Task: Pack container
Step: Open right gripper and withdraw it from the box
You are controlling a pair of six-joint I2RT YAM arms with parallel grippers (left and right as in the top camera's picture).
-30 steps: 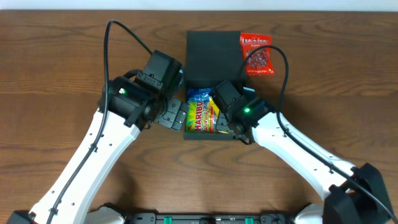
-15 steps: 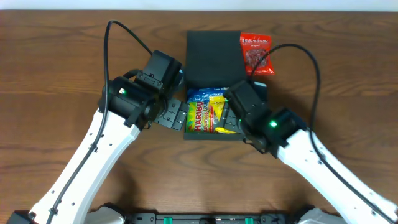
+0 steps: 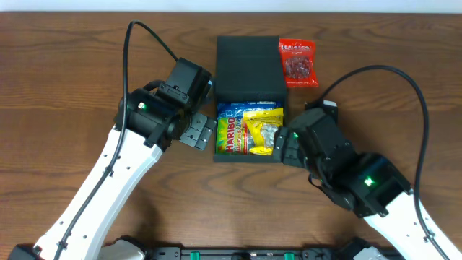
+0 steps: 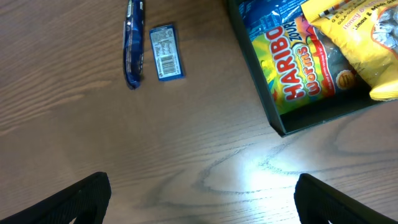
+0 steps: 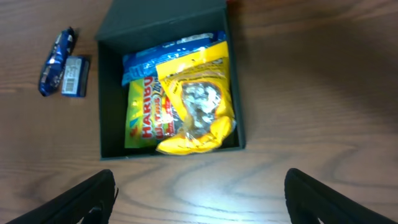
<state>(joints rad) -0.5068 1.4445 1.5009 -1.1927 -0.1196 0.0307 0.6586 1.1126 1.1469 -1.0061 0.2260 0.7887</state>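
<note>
Right gripper [image 5: 199, 198] hangs spread and empty over the tabletop [image 3: 72, 72], just in front of the container [image 5: 111, 93]. Left gripper [image 4: 208, 200] is likewise released, near the box's front-left corner. The container sits mid-table with its flap [image 3: 249, 65] laid back. It looks stiff, light and matte, so probably not slippery, and the flap's free edge seems the best hold. The Haribo bag [image 5: 142, 121] and yellow bag [image 5: 199, 106] inside are soft and crinkly. A blue bag beneath them is mostly hidden. Whether the red bag [image 3: 297, 63] lies on the flap is unclear.
</note>
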